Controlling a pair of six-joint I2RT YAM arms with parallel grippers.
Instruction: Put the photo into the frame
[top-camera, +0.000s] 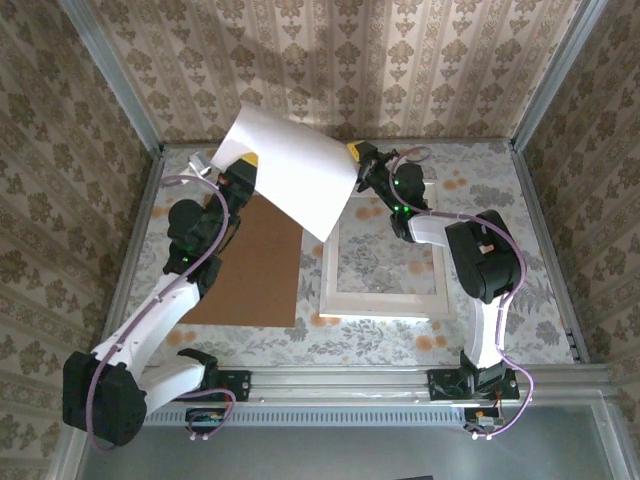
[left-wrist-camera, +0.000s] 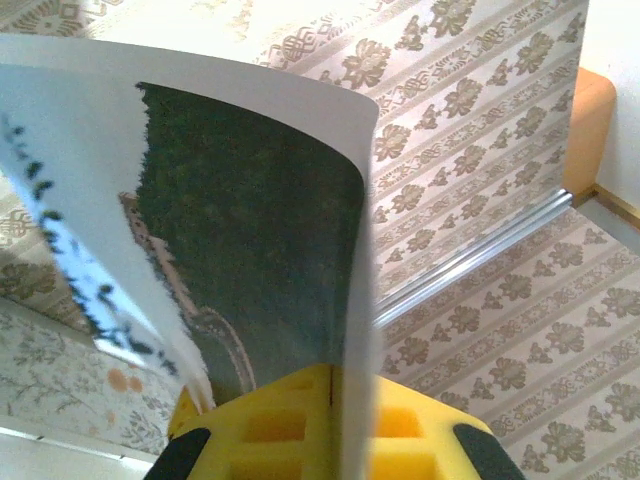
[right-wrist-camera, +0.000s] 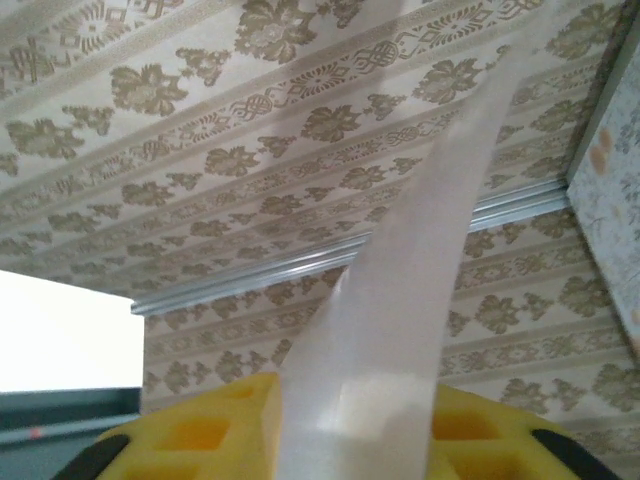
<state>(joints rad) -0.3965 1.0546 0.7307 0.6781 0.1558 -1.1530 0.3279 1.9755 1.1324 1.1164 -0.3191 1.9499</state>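
The photo (top-camera: 290, 165) hangs in the air above the back of the table, its white back facing the top camera and its sheet bowed. My left gripper (top-camera: 243, 163) is shut on its left edge. In the left wrist view the dark hill and pale path of the photo (left-wrist-camera: 250, 250) rise from the left gripper (left-wrist-camera: 335, 400) with its yellow jaws closed on the sheet. My right gripper (top-camera: 357, 153) is closing on the right edge. Between the yellow jaws of the right gripper (right-wrist-camera: 350, 420) the photo (right-wrist-camera: 400, 330) shows edge-on. The white frame (top-camera: 385, 305) lies flat below on the right.
A plain brown backing board (top-camera: 250, 270) lies flat left of the frame, partly under the left arm. Patterned walls with metal corner rails (top-camera: 110, 80) close in the table on three sides. A metal rail (top-camera: 400, 380) runs along the near edge.
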